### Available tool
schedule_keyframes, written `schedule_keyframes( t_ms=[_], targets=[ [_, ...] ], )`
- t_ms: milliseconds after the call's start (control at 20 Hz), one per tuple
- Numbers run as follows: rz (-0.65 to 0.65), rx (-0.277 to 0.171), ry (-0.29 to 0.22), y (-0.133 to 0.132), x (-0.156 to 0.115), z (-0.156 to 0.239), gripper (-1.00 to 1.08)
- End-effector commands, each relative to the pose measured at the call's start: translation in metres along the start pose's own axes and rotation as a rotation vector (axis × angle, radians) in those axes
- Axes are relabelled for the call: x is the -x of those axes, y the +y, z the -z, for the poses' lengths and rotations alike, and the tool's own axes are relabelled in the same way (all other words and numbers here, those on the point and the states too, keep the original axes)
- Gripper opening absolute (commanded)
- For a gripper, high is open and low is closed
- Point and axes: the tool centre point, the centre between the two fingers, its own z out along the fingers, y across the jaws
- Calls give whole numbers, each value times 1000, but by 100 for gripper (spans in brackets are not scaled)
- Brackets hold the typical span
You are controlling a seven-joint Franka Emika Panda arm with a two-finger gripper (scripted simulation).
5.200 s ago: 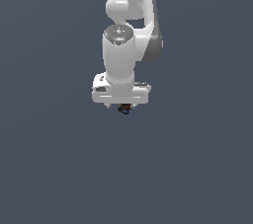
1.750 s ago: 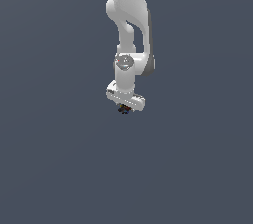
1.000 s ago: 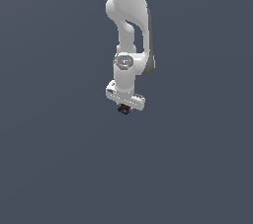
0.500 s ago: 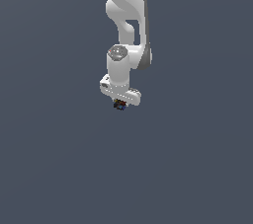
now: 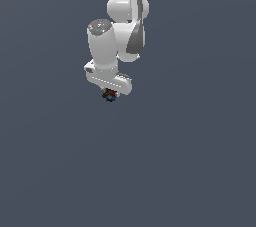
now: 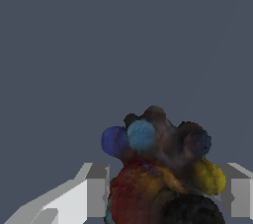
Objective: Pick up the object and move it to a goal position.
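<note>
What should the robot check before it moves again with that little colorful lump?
1. Is the lump between the fingers? Ok: the wrist view shows it sitting between both of them.
2. Is the gripper shut on it? Ok: a finger stands on each side of the lump, close against it.
3. Is the lump hanging under the gripper? Ok: the exterior view shows it poking out just below.
4. Is anything in the way nearby? Ok: only plain grey background shows around the arm.
5. Is the goal spot visible? Cannot tell: no marker shows in either view.
6. Is the grip firm enough? Cannot tell: the pictures do not show it.
</note>
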Motion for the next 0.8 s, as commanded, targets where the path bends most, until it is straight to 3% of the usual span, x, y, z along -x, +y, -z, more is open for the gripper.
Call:
schedule_keyframes(
  t_ms=[0, 750],
  targets=[
    [0, 0, 0, 14, -6, 26, -100],
    [1, 2, -3, 81, -40, 153, -100]
  ],
)
